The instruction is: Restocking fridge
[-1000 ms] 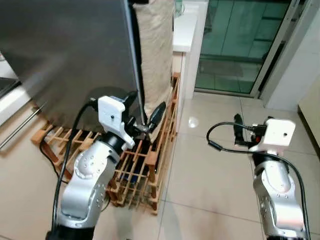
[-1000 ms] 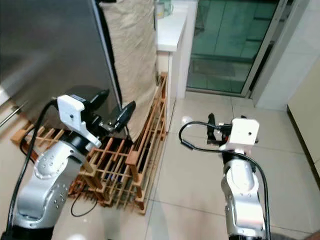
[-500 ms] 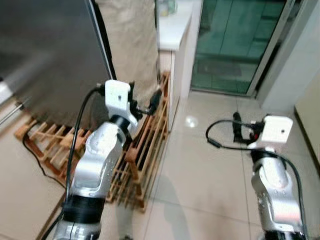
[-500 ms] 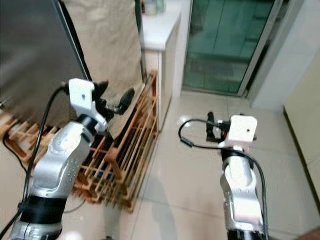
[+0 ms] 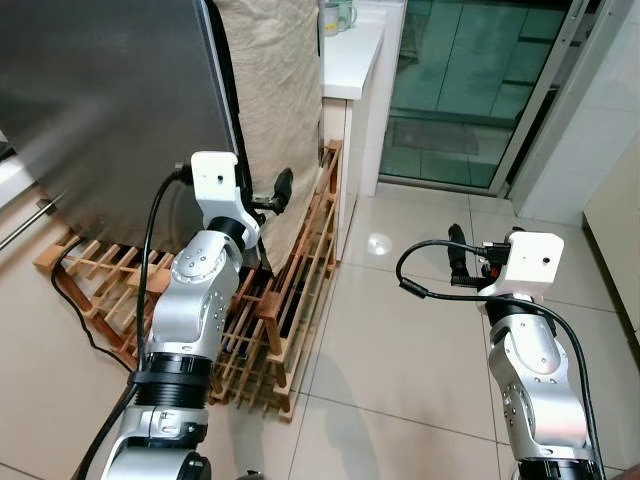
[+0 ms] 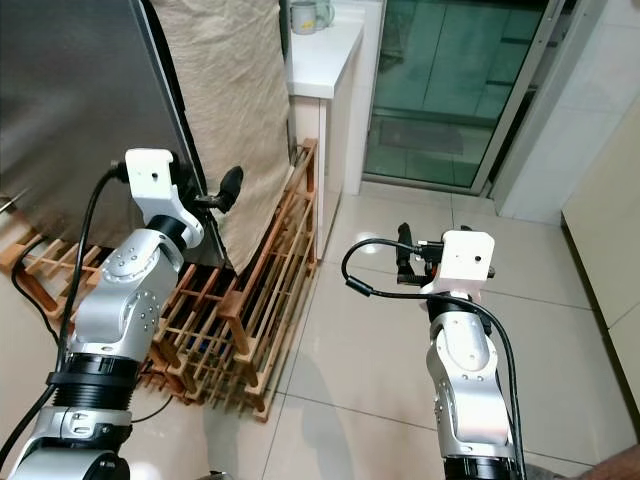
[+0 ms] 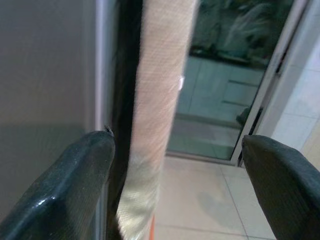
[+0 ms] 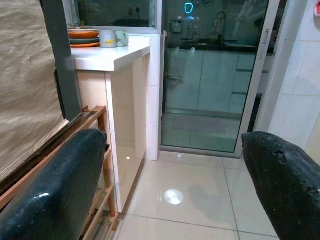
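Fridge [image 5: 110, 100] stands shut at the robot's left, steel door filling the upper-left; the wooden rack [image 5: 290, 290] lies at its foot; the left end effector [image 5: 272, 196], spread wide, has moved to the door's edge, seemingly readying a pull; the right end effector [image 5: 462, 262] hangs wide, empty.

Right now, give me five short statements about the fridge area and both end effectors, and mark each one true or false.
1. The left end effector is open, at the edge of the grey fridge door. True.
2. The right end effector grips a bottle. False: it is open and holds nothing.
3. A wooden rack lies on the floor by the fridge. True.
4. Cups stand on the white counter. True.
5. Beige cloth covers the glass door. False: it hangs beside the fridge.
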{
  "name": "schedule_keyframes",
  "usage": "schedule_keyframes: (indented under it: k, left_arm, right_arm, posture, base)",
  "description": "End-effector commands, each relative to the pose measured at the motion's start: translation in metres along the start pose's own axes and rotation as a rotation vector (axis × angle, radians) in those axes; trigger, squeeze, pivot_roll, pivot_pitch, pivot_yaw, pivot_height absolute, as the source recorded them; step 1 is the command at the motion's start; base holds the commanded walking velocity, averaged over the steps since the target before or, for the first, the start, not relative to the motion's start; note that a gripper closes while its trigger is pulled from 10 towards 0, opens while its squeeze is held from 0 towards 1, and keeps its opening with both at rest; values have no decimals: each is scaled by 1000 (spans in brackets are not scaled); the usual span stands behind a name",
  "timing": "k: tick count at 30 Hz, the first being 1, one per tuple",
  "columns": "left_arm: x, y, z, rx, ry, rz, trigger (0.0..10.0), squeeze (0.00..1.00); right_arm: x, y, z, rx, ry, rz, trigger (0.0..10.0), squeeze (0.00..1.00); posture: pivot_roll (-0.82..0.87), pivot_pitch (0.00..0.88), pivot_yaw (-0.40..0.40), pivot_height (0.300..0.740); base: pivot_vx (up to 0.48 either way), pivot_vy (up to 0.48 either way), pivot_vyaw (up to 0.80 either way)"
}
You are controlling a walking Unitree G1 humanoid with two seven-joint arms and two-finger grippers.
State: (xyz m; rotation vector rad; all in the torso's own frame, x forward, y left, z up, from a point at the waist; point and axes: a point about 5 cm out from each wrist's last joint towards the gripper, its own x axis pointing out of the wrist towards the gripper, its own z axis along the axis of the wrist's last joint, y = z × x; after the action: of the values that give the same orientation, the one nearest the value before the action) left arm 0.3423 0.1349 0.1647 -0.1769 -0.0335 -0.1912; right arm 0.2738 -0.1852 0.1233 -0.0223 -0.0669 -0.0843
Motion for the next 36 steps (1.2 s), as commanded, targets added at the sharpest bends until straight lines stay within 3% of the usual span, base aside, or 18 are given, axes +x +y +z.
schedule_keyframes:
  k: [1, 4, 9, 11, 13, 18, 20, 29, 30, 32, 33, 34, 36]
  left_arm:
    - [7, -6, 8, -10, -33, -11, 10000, 0]
    - [12, -12, 11, -9, -41, -32, 10000, 0]
    - [39, -19, 26, -8, -77, 0, 10000, 0]
    - [42, -20, 29, -11, -81, 5, 10000, 0]
    - [49, -33, 37, -36, -102, -33, 10000, 0]
    - [48, -52, 41, -48, -122, -125, 10000, 0]
    - [46, -67, 41, -39, -141, -206, 10000, 0]
    - [58, -90, 22, 1, -59, -264, 10000, 0]
    - [60, -114, 12, -13, -5, -365, 10000, 0]
    - [57, -138, 8, -51, 12, -473, 10000, 0]
    - [55, -149, 7, -68, 13, -523, 10000, 0]
    - [55, -149, 7, -68, 13, -523, 10000, 0]
    - [49, -174, 9, -133, 4, -639, 10000, 0]
  right_arm:
    - [0, 0, 0, -5, -2, -4, 10000, 0]
    - [0, 1, 0, -5, 0, -1, 10000, 0]
    - [2, 6, 0, -2, -1, 12, 10000, 0]
    - [2, 6, 0, -2, -1, 12, 10000, 0]
    - [1, 7, -1, 1, -3, 7, 10000, 0]
    - [-1, 6, 0, 4, -5, -7, 10000, 0]
    - [-2, 3, 0, 2, -4, -22, 10000, 0]
    - [-3, 0, -1, -6, 2, -31, 10000, 0]
    - [-2, 0, 0, -8, 1, -29, 10000, 0]
    - [-1, 0, 0, -9, 0, -28, 10000, 0]
    - [0, 0, 0, -9, 0, -27, 10000, 0]
    - [0, 0, 0, -9, 0, -27, 10000, 0]
    - [-2, 1, 0, -9, -1, -28, 10000, 0]
  posture:
    - [-11, 0, 49, 740]
    - [-10, 0, 47, 740]
    - [-5, 0, 49, 740]
    - [-6, 0, 50, 740]
    - [-13, 0, 62, 740]
    - [-30, 0, 78, 740]
    - [-35, 0, 82, 740]
    - [-42, 0, 74, 740]
    - [-52, 0, 72, 740]
    - [-52, 0, 72, 740]
    - [-71, 0, 83, 740]
    - [-71, 0, 83, 740]
    - [-76, 0, 88, 740]
  base:
    - [0, 0, 0]
    - [0, 0, 0]
    - [0, 0, 0]
    - [0, 0, 0]
    - [0, 0, 0]
    - [0, 0, 0]
    - [0, 0, 0]
    - [0, 0, 0]
    - [0, 0, 0]
    - [0, 0, 0]
    - [0, 0, 0]
    - [0, 0, 0]
    - [0, 0, 0]
